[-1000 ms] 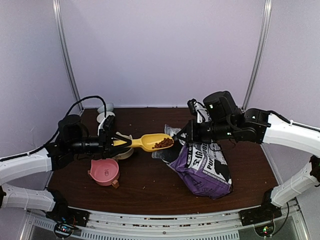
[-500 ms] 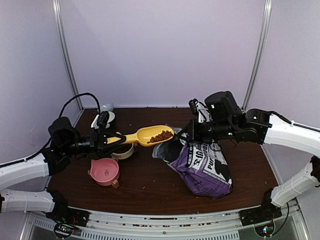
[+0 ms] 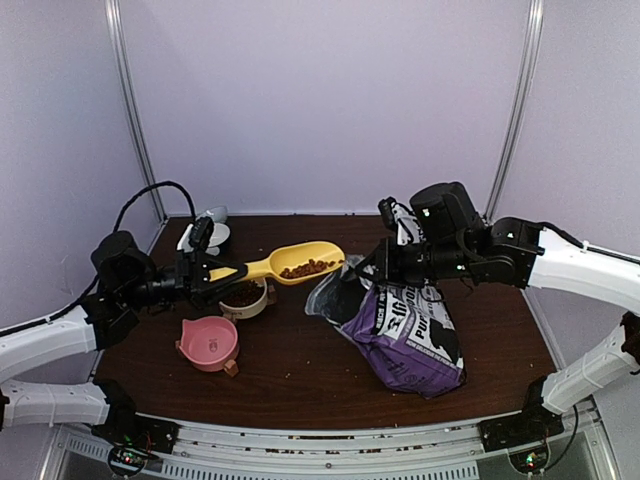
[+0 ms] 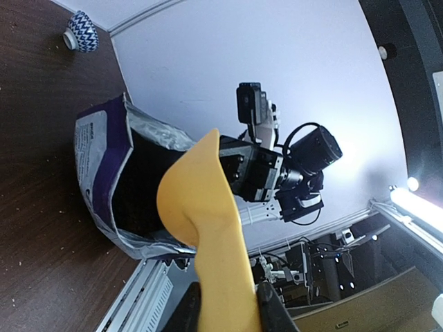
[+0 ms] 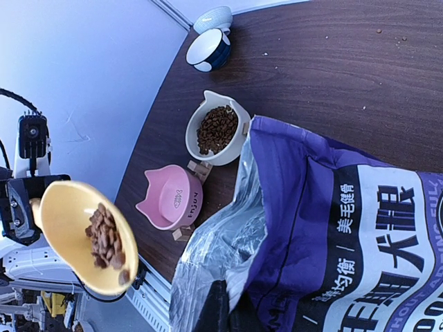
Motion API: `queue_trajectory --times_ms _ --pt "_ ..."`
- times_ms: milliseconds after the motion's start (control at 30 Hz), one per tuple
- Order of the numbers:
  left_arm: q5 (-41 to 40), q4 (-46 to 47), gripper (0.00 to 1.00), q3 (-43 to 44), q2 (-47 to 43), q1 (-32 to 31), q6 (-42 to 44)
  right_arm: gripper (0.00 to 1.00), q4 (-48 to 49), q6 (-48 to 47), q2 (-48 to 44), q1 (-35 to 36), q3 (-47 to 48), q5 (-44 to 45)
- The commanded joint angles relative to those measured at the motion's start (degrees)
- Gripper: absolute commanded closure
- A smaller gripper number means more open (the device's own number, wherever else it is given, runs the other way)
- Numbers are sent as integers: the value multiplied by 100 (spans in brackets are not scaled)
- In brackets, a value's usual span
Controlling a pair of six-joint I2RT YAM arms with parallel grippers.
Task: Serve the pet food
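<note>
**Mia:** Where is the pet food (image 3: 307, 267)?

**Ben:** A little brown heap of it sits in the yellow scoop (image 3: 322, 256). The scoop is up in the air, between the cream bowl (image 3: 262, 301) and the purple bag (image 3: 410, 335). There is more of it inside the cream bowl.

**Mia:** Who has the scoop?

**Ben:** The left gripper (image 3: 215, 272). Its jaws are squeezed on the scoop's handle, open just as wide as the handle is.

**Mia:** And the other one?

**Ben:** The right gripper (image 3: 372, 266) is pinched tight on the top edge of the bag. The bag lies on the dark table (image 3: 300, 375), and its shiny mouth gapes toward the scoop.

**Mia:** What else is there?

**Ben:** A pink bowl (image 3: 208, 343) with cat ears stands just beside the cream bowl, on the near side. Two small bowls (image 3: 212, 225) sit in the far left corner.
</note>
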Motion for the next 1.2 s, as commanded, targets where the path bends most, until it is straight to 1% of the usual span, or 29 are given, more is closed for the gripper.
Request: queue_trajectory --times_ms 0,167,333,433,600,700,933,1167 --pt "-311 18 100 106 -278 301 -153 100 453 28 -249 -73 9 139" --pt "-546 -590 100 -192 -769 821 -146 100 457 25 -251 -89 -3 145" --pt "-317 -1232 100 -625 -1265 1619 -36 100 460 20 -234 -119 -15 117" --pt "-117 -1780 100 -778 -1525 2163 285 100 459 19 -233 -133 -33 111" --pt "122 -2818 100 -937 -1957 2865 944 100 468 26 -244 -153 -69 112" --pt "312 -3045 100 -1169 -2216 3279 1040 100 486 21 -243 -180 -83 85" --pt "201 -3585 100 -1246 -2607 3446 1154 100 477 -27 -232 -272 -96 -9" --pt "5 -4334 100 -1243 -3260 3528 1095 100 539 -111 -247 -406 -137 -177"
